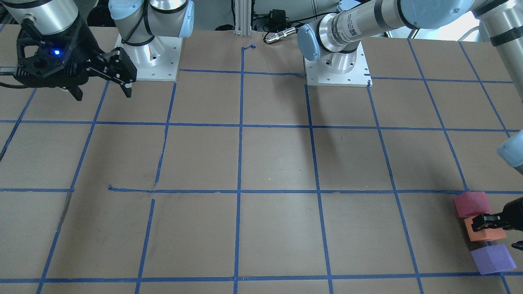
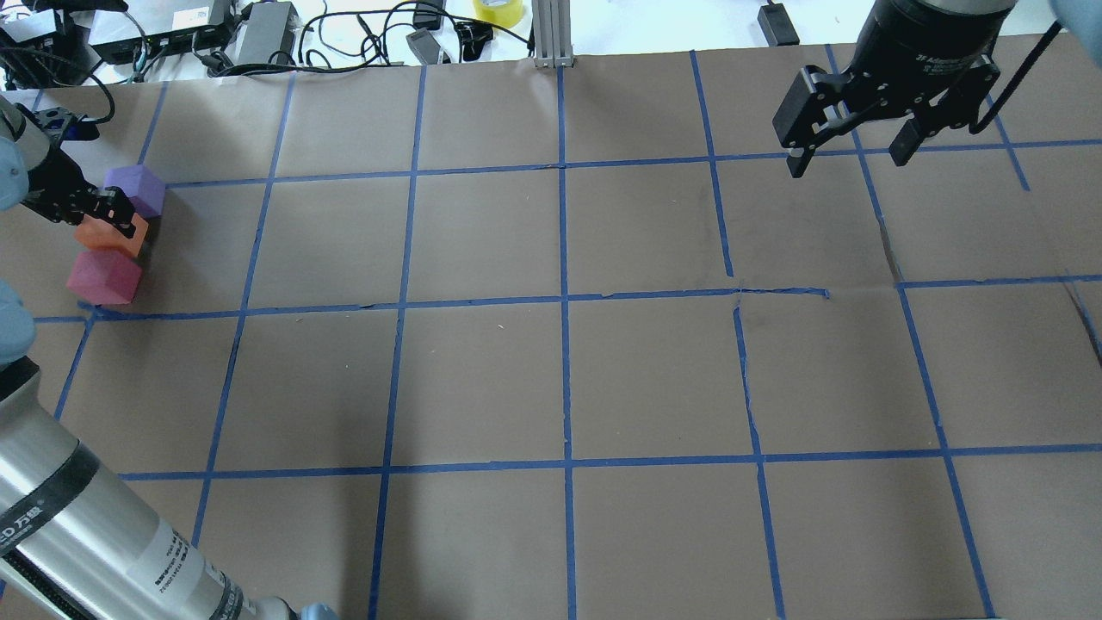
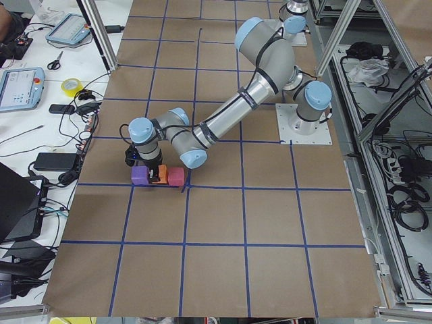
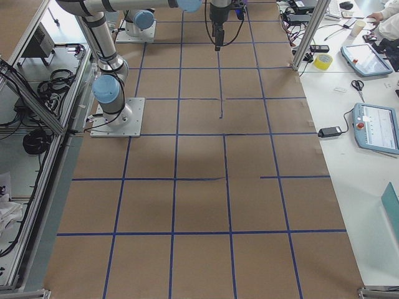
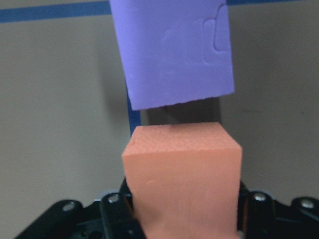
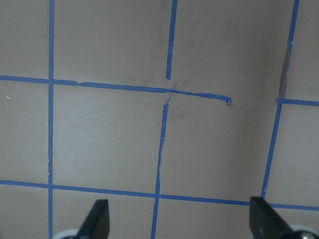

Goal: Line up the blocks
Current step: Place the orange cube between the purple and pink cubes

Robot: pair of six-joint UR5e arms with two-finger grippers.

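Three blocks stand in a short row at the table's far left edge in the overhead view: purple [image 2: 138,188], orange [image 2: 102,234], pinkish red [image 2: 103,277]. They also show in the front-facing view, purple [image 1: 492,259], orange [image 1: 488,236], red [image 1: 470,204]. My left gripper [image 2: 122,220] straddles the orange block with a finger on each side and is shut on it. In the left wrist view the orange block [image 5: 182,169] fills the jaws, with the purple block [image 5: 174,50] just beyond and a small gap between them. My right gripper [image 2: 848,159] hangs open and empty over the far right.
Blue tape lines [image 2: 564,297] grid the brown table. Cables, power bricks and a yellow tape roll [image 2: 498,10] lie past the far edge. The arm bases [image 1: 337,67] stand at the robot's side. The left arm's forearm [image 2: 77,525] crosses the near-left corner.
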